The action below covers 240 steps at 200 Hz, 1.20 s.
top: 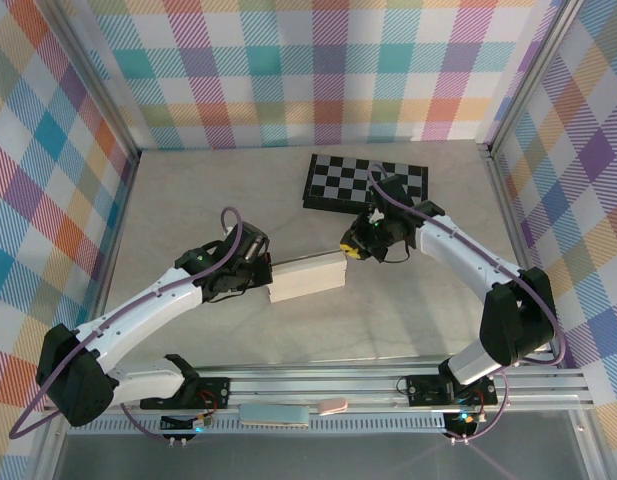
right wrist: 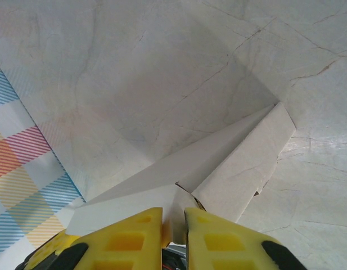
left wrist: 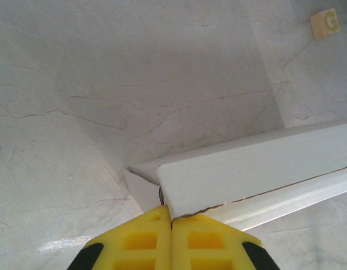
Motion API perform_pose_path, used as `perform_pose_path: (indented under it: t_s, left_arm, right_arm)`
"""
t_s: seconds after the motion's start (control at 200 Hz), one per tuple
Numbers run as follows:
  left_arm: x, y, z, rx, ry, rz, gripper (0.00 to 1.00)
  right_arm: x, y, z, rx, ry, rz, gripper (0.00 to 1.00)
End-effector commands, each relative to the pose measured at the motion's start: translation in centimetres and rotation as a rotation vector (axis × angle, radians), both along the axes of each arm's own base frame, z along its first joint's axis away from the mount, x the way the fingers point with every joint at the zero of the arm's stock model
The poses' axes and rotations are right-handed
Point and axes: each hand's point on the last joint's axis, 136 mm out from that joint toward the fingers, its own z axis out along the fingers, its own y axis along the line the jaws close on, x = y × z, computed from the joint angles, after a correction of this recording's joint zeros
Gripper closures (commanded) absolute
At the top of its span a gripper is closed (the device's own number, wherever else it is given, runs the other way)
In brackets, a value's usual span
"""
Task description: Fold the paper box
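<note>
The paper box (top: 306,275) lies partly folded on the table (top: 188,200) between my two hands, on the near side of the chessboard (top: 366,182). My left gripper (top: 267,268) is pinched tight on a thin edge at the box's left end, its yellow fingertips (left wrist: 145,239) pressed together. My right gripper (top: 352,251) stands narrow at the box's right end, with a cardboard flap caught between its fingers (right wrist: 218,239).
</note>
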Motion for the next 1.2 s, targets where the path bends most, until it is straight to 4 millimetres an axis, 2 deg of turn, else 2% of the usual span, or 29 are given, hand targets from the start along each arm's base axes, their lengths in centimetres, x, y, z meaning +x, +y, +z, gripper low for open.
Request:
perform_pose_path:
  t_s: [0.0,0.29,0.515,0.85,0.935,1.04,1.195]
  left_arm:
    - [-2.3,1.0,-3.0,0.078,0.118,-0.023,0.98]
    - [-2.8,1.9,-3.9,0.105,0.114,-0.003,0.97]
    - [-2.8,2.0,-4.3,0.109,0.119,0.001,0.95]
    - [-3.1,2.3,-4.8,0.125,0.129,0.014,0.93]
    - [-3.1,2.5,-4.9,0.129,0.13,0.017,0.93]
    - [-3.1,2.4,-4.9,0.129,0.13,0.016,0.93]
    - [-3.0,2.3,-4.9,0.128,0.132,0.012,0.94]
  right_arm:
    - [-2.5,-0.6,-1.7,-0.062,0.054,0.049,0.85]
    - [-3.6,-2.4,-2.5,-0.182,0.024,0.105,0.85]
    - [-4.0,-2.5,-2.5,-0.209,0.003,0.162,0.84]
    - [-5.4,-4.3,-5.0,-0.32,0.018,0.18,0.86]
    - [-5.6,-4.7,-4.8,-0.34,0.013,0.18,0.83]
    - [-5.5,-5.1,-3.9,-0.348,-0.015,0.16,0.74]
    - [-5.3,-4.1,-2.8,-0.289,0.0,0.134,0.66]
